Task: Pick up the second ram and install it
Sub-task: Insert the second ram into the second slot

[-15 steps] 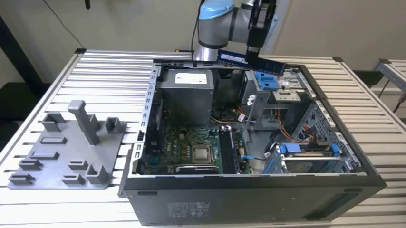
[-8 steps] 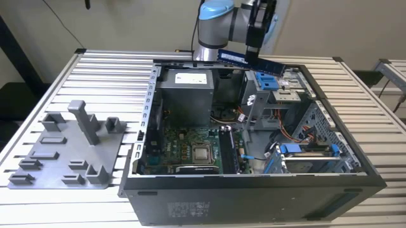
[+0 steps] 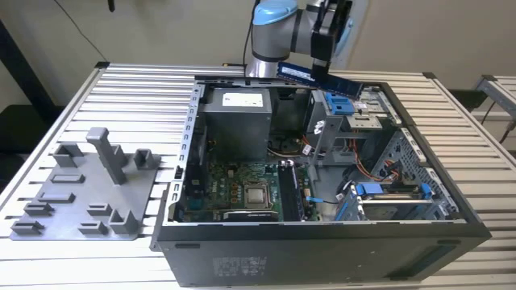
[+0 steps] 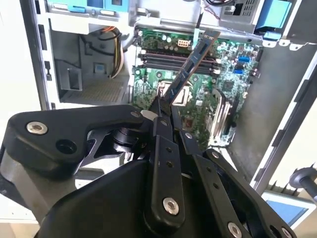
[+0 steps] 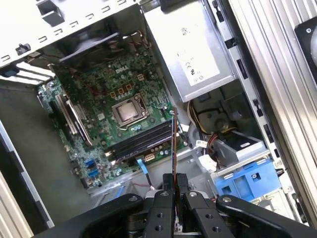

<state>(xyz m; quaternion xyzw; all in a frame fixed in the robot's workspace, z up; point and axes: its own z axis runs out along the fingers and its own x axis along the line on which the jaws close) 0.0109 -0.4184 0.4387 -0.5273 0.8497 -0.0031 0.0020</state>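
Holding step, logged from the exterior view's left. The grey tray with upright posts sits on the slatted table, just beside the open computer case. Inside the case the motherboard lies flat, and the memory slots run along its side toward the exterior view's right. Over the case's far end the gripper is clamped on the second ram. The stick is tilted, well above the slots and just above the blue drive-bay clips. In both wrist views the stick projects from the closed fingers toward the board.

Judgement: pick-up is done and the stick is not yet installed. Seating calls for the tilt to be removed and the long edge set parallel over a free slot.
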